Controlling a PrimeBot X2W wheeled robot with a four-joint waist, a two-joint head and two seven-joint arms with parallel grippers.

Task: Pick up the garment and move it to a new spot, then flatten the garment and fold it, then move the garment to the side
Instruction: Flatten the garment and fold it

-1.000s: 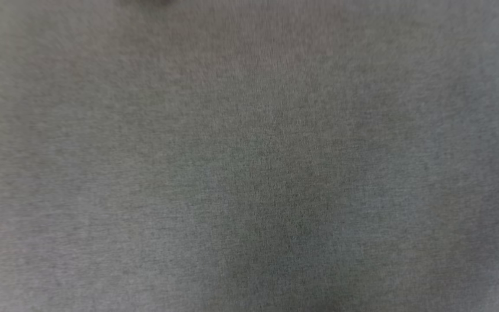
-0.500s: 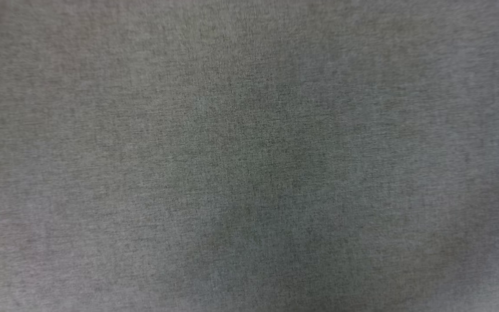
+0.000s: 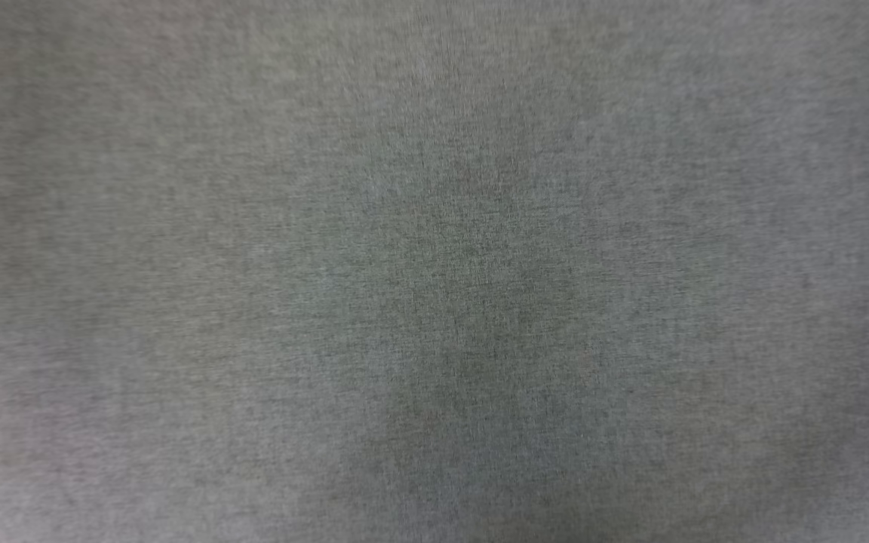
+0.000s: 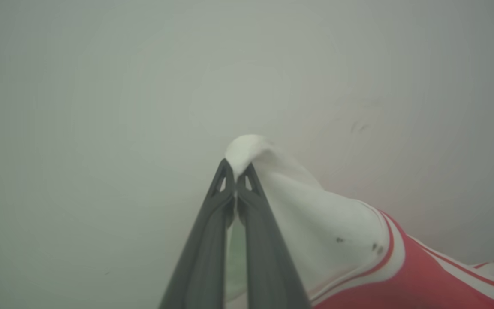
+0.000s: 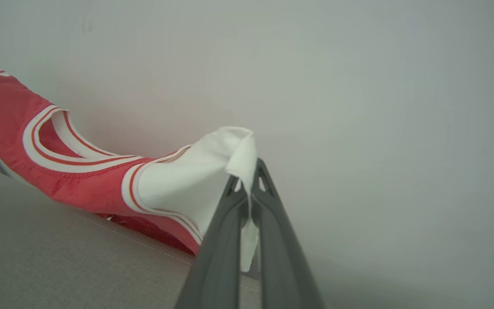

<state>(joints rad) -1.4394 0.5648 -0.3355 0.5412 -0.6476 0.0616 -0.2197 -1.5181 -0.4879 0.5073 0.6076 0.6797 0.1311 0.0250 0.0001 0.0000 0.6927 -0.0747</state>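
Left claw (image 4: pixel 236 172), its two dark fingers pressed together, pinches the tip of a white sleeve (image 4: pixel 311 210) of the garment (image 4: pixel 423 283) at the centre of the left wrist view. The cloth bunches into a small rounded peak just above the fingertips. From there the sleeve runs down to the lower right of the frame, past a red-and-white striped seam (image 4: pixel 386 244), into the red body of the jersey. A few small dark specks (image 4: pixel 339 239) show on the white fabric near that seam. Behind it is a plain pale wall (image 4: pixel 101 86). In the right wrist view the right claw (image 5: pixel 247 178), likewise closed, grips a folded corner of a white sleeve (image 5: pixel 174 184) just right of centre, with a strip of white cloth hanging down between the fingers. The garment (image 5: pixel 7 107) stretches from there toward the upper left of the frame. Its red body and red-and-white striped collar (image 5: pixel 54 141) are raised off a grey woven surface (image 5: pixel 58 257) that fills the lower left, and a darker red fold (image 5: pixel 144 227) sits at that surface's edge. Whether it rests on the surface cannot be told. The same pale wall (image 5: pixel 380 107) takes up the right half. The head view, blurred, looks down on grey woven cloth (image 3: pixel 434 271), darker through the middle and lighter toward the right edge of the frame.
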